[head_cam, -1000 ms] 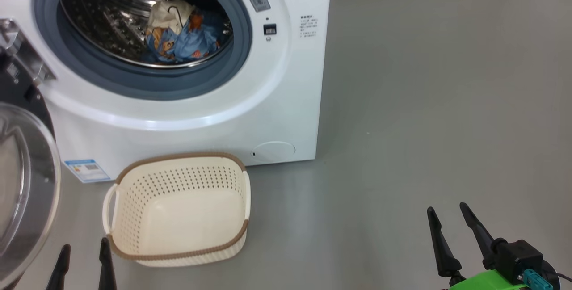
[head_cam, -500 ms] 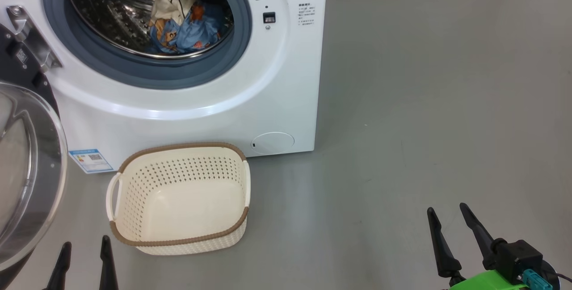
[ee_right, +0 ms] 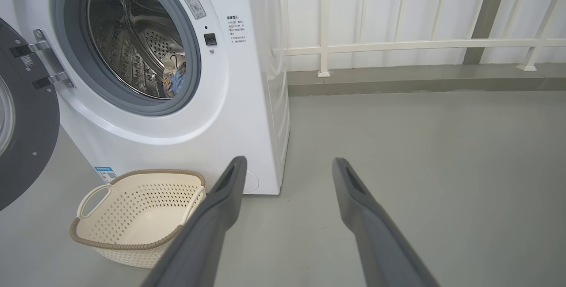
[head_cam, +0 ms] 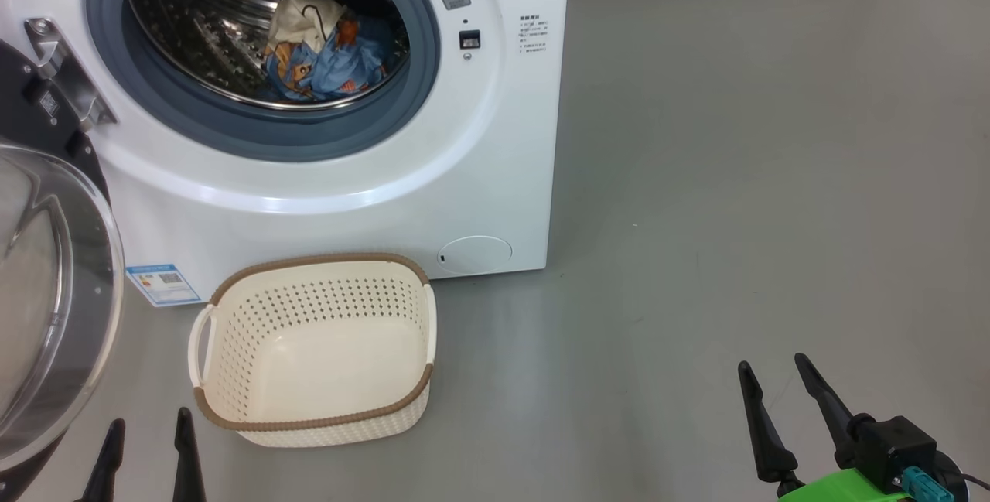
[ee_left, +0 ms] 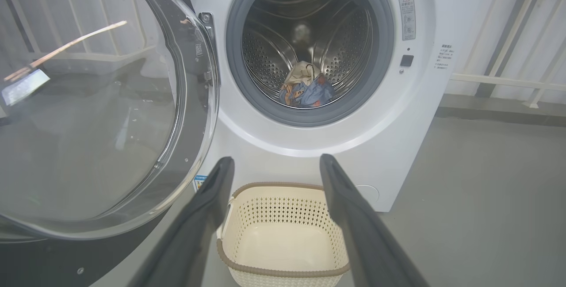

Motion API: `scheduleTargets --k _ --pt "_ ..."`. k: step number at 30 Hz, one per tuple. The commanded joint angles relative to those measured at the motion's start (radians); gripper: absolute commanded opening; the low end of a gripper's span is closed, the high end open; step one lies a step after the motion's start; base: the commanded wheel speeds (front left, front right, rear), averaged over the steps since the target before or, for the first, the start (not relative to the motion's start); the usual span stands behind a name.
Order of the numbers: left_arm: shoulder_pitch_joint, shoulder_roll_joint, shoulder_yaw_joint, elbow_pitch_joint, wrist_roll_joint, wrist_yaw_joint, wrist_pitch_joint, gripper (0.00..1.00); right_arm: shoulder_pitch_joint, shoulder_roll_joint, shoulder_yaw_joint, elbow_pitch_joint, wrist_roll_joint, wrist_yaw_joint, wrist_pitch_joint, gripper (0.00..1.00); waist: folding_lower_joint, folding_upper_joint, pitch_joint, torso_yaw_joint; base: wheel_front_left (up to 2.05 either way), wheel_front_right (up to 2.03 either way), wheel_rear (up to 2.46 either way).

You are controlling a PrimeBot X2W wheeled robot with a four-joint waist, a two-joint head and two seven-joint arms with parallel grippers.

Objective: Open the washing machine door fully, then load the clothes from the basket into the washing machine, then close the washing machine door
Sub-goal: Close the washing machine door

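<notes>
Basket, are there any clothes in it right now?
No, the basket shows only its bare cream bottom, and the clothes lie inside the washing machine.

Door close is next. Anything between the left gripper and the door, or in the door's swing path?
Nothing visible between the open left gripper and the door. The empty basket sits on the floor before the washing machine, below the drum; whether the door's lower rim clears it is unclear. The clothes lie well inside.
</notes>
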Motion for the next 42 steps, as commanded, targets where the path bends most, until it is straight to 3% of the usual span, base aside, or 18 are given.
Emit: scheduleTargets --k 1,9,16,29,42 --pt "-0.029 0.01 0.029 -0.023 -0.002 -0.005 -0.006 1.0 -0.007 -0.005 0.023 -0.021 -0.009 0.002 -0.005 1.0 0.0 -0.0001 -0.001 0.0 0.0 0.0 0.0" --pt "-0.029 0.01 0.024 -0.025 0.001 -0.012 -0.006 1.0 -0.001 -0.005 0.023 -0.023 -0.011 0.002 -0.005 1.0 0.0 -0.0001 -0.002 0.011 0.0 0.0 0.0" --pt "-0.036 0.01 0.021 -0.028 -0.007 -0.008 -0.006 1.0 -0.001 -0.005 0.024 -0.024 -0.024 0.002 -0.005 1.0 0.0 -0.0001 0.001 0.063 0.0 0.0 0.0" --pt "-0.016 0.01 -0.008 -0.024 -0.024 0.025 -0.006 1.0 0.012 -0.005 0.031 -0.001 -0.031 0.002 -0.005 1.0 0.0 -0.0001 -0.048 0.237 0.0 0.0 0.0" --pt "-0.013 0.01 -0.012 -0.018 -0.027 0.029 -0.006 1.0 0.003 -0.005 0.052 0.015 -0.022 0.002 -0.005 1.0 0.0 -0.0001 -0.03 0.405 0.0 0.0 0.0"
